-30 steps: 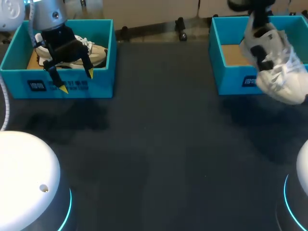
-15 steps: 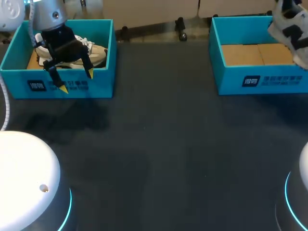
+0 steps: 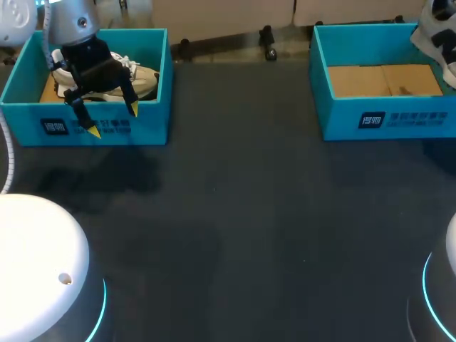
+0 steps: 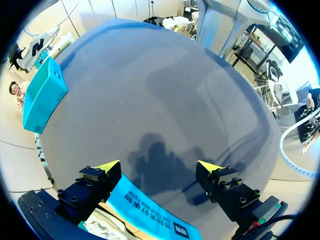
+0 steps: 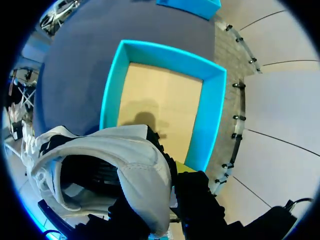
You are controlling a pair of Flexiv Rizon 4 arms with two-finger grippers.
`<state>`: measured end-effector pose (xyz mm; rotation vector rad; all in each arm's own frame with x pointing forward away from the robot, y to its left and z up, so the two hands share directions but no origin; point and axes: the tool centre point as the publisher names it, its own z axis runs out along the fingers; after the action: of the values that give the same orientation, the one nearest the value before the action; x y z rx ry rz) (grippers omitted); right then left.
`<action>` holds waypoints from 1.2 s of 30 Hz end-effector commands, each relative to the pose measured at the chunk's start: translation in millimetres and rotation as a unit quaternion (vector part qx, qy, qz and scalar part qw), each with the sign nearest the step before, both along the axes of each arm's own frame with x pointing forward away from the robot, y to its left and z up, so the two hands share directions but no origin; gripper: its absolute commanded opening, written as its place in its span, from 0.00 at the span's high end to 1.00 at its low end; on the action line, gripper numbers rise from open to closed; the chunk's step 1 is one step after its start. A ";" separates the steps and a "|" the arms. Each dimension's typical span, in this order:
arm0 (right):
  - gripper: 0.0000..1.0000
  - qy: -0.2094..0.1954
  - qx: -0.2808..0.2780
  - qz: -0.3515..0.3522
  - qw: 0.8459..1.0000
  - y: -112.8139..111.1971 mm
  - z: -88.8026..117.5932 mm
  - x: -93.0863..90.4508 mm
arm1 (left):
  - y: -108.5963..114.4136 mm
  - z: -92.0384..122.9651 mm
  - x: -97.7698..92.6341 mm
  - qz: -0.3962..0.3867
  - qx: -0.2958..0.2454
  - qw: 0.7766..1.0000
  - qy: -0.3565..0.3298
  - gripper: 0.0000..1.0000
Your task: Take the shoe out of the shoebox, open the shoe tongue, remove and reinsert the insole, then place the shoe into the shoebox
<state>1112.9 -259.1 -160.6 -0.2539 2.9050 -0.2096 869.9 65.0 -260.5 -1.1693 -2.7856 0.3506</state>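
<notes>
Tabletop (image 3: 235,214) (dark grey), left shoebox (image 3: 149,121), right shoebox (image 3: 342,121), white shoe (image 5: 125,155) in right gripper (image 5: 169,172)

The left shoebox (image 3: 107,132) and the right shoebox (image 3: 342,117) are both bright turquoise, each with a small dark blue label in white print on its front wall. The right one has a plain tan cardboard floor. The surface (image 3: 235,228) is dark charcoal. The white shoe (image 5: 135,155) has black patches and a dark lining. The cream shoe (image 3: 142,77) has white laces. The left end effector (image 3: 112,120) is black with yellow tips.
</notes>
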 end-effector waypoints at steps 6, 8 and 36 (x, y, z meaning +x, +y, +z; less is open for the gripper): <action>1.00 0.006 0.014 -0.051 0.999 -23.7 -11.4 8.9 | 0.3 0.1 -0.5 0.000 0.001 1.000 -0.001 0.00; 1.00 0.015 0.018 -0.101 0.995 -28.9 -10.7 9.5 | 0.3 0.1 -0.5 0.000 0.001 1.000 -0.001 0.00; 1.00 0.014 0.110 -0.463 0.879 -58.8 -4.5 -20.4 | 0.3 0.1 -0.5 0.000 0.001 1.000 -0.001 0.00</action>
<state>1096.9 -317.9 -165.2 1.1971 2.7879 -0.0125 869.9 65.1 -260.5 -1.1693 -2.7856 0.3506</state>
